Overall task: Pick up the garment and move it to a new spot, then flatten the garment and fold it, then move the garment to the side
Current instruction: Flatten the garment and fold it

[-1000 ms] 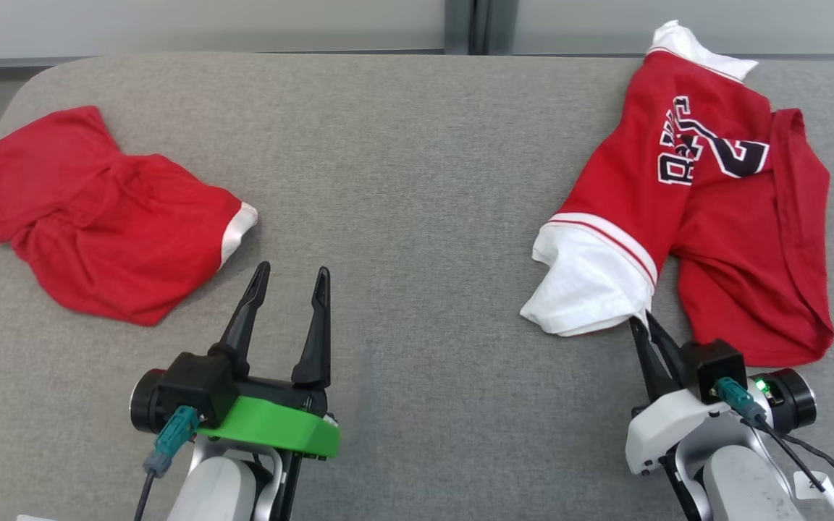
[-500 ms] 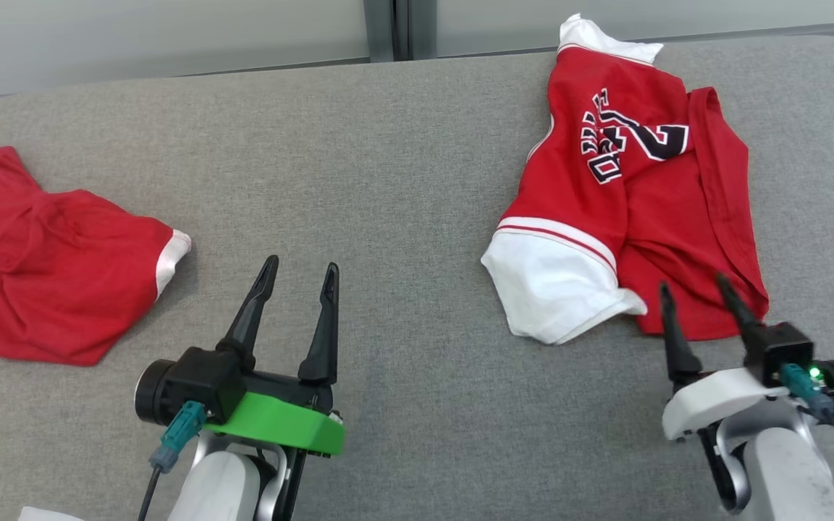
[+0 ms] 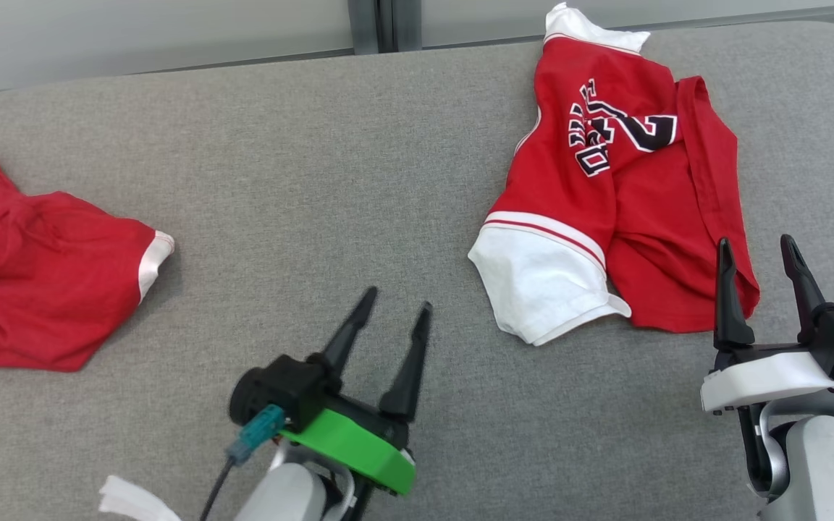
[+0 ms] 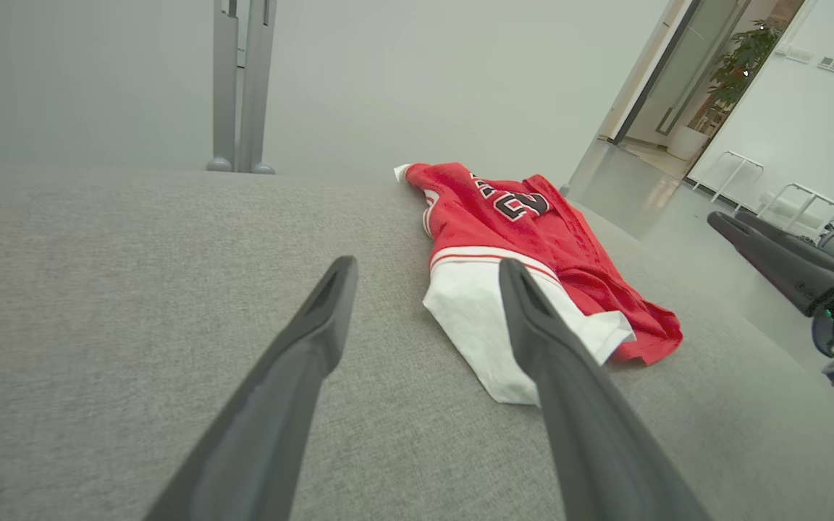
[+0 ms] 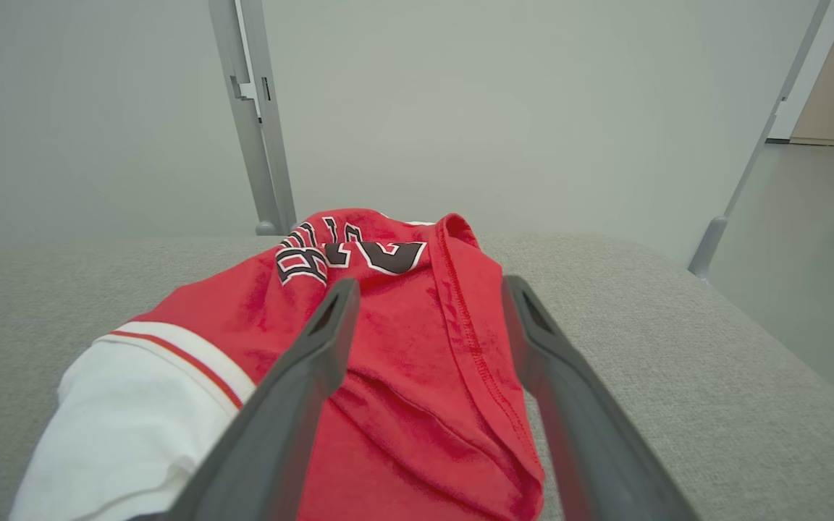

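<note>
Crumpled red-and-white numbered jersey (image 3: 627, 181) lies far right on grey fabric tabletop (image 3: 316, 181); right gripper (image 3: 754, 242) over its near hem and left gripper (image 3: 397, 299) short of it both gape wide, empty, so a one-layer pinch would likely drag it bunched.

Soft, even, diffuse light fills every view, bright and without glare. The head view is sharp; the red jersey (image 3: 627, 188) lays only a thin, faint shadow on the grey tabletop (image 3: 359, 166). In the wrist views the left gripper (image 4: 426, 264) and right gripper (image 5: 428, 282) soften toward the bottom edge, and the bright doorway (image 4: 677, 101) looks washed out.
</note>
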